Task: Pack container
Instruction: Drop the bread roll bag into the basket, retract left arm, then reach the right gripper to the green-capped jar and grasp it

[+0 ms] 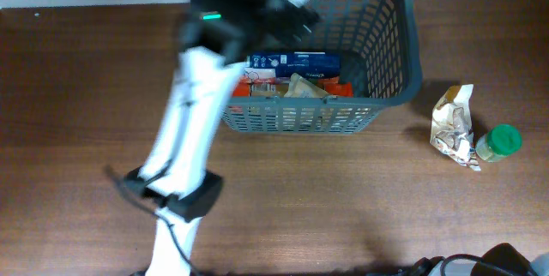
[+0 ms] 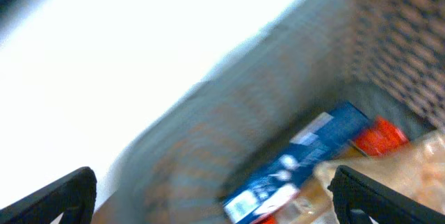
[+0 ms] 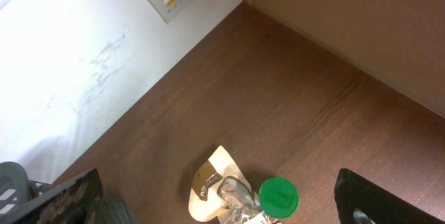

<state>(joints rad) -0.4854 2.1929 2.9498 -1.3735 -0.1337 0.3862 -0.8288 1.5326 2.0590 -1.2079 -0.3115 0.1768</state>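
1. Right gripper (image 3: 217, 181): nearest to my side, high over the near right edge of the table (image 1: 343, 216). Its fingers (image 3: 69, 196) are spread wide and hold nothing. Its camera looks down on the two loose items below.
2. Crinkled packet (image 1: 452, 122) and green-lidded jar (image 1: 500, 141): these lie just beside each other on the bare wood, to the right of the basket and outside it. I judge both not yet packed.
3. Basket (image 1: 403, 62): it stands toward the far edge, right of centre. A blue box (image 1: 292, 59), red packets (image 1: 342, 89) and a tan bag (image 1: 304, 86) lie on its floor along the near wall. I count these as the finished part. The far half of the floor looks unfilled.
4. Left gripper (image 2: 212, 182): farthest out, it hangs over the basket's far left corner, and its view is badly smeared. Its fingers (image 2: 361, 196) stand well apart with nothing between them.
5. Progress, as I judge it: more than half done, with two items left to be carried across.
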